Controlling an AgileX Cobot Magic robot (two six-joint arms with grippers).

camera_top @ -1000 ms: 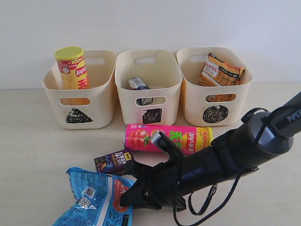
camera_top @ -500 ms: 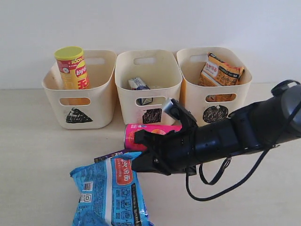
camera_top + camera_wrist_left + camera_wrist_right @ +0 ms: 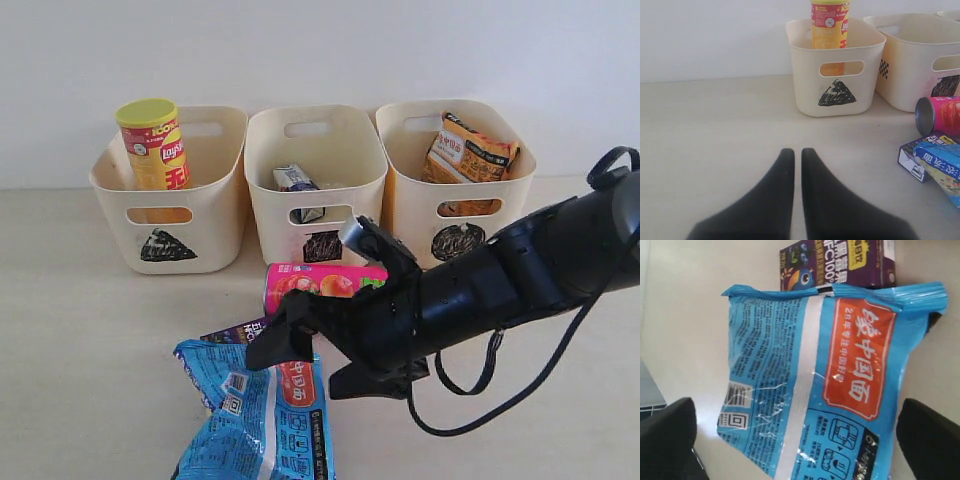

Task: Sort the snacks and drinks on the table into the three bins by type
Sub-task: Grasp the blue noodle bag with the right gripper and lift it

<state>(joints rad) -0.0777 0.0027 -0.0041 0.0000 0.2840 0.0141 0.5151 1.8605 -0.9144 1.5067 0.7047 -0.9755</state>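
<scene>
My right gripper [image 3: 318, 362] reaches across the middle and stands wide open over the blue bag [image 3: 262, 415]. In the right wrist view the blue bag [image 3: 815, 385] lies between the spread fingers [image 3: 667, 435] without touching them. The dark purple carton [image 3: 232, 332] lies just behind the bag. The pink tube [image 3: 320, 283] lies on its side before the bins. The yellow tube [image 3: 155, 145] stands in the triangle bin [image 3: 215, 200]. A white carton [image 3: 295, 180] is in the square bin [image 3: 270, 200], and the orange bag [image 3: 468, 150] is in the circle bin [image 3: 410, 210]. My left gripper [image 3: 794, 152] is shut and holds nothing.
The left wrist view shows the triangle bin [image 3: 837, 75] ahead, with the pink tube [image 3: 940, 115], the purple carton [image 3: 912, 160] and the blue bag [image 3: 942, 162] at its side. A black cable [image 3: 480, 390] hangs from the right arm. A white wall runs behind the bins.
The right gripper raised the blue bag and carried it rightward. Its fingers have now spread apart, and the bag has dropped lower but its upper end is not yet down on the table.
</scene>
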